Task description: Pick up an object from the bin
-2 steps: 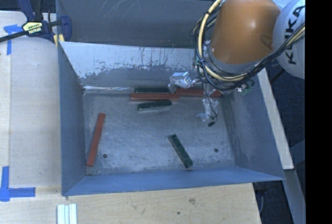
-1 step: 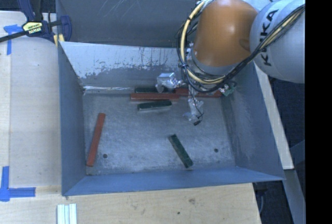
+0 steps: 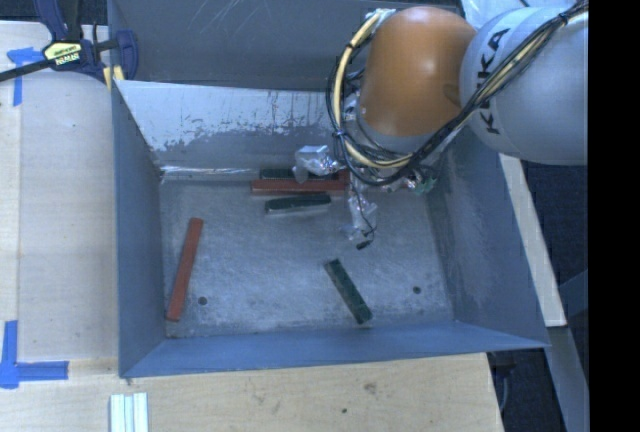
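Lying in bin: five slim sticks

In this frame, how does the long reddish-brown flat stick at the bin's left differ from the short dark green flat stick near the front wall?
Colour: the reddish-brown stick is rust red, while the dark green stick is nearly black.
Length: the reddish-brown stick looks longer than the dark green stick.
Tilt: the reddish-brown stick's far end leans right, and the dark green stick's leans left.
Place: the dark green stick lies nearer the gripper.
Both lie flat on the bin floor, each alone.
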`<state>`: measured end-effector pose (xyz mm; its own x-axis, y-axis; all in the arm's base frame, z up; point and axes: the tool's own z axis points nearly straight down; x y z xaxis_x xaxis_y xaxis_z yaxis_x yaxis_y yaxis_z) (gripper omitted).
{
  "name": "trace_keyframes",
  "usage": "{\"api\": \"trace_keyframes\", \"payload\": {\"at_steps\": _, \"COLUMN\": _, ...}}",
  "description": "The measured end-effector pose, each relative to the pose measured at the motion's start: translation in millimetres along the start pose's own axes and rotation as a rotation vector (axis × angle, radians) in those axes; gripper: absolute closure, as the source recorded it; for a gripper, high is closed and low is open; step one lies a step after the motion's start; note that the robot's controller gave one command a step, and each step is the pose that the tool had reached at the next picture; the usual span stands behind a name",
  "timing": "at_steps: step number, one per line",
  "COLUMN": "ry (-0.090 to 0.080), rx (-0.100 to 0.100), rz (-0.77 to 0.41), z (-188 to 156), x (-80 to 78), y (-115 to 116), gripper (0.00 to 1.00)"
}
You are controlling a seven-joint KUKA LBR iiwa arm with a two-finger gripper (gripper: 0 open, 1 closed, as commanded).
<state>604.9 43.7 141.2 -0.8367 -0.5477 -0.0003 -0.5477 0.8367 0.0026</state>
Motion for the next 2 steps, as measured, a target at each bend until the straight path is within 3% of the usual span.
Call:
{"api": "trace_keyframes", "payload": {"at_steps": 1, "ry": -0.015, "rx": 0.007, "rz": 0.100, "z": 66.6, "x": -8.7, "y": -21.5, "gripper": 1.00}}
{"api": "trace_keyframes", "payload": {"at_steps": 2, "ry": -0.015, "rx": 0.007, "rz": 0.100, "z": 66.6, "x": -8.6, "y": -21.5, "gripper": 1.00}}
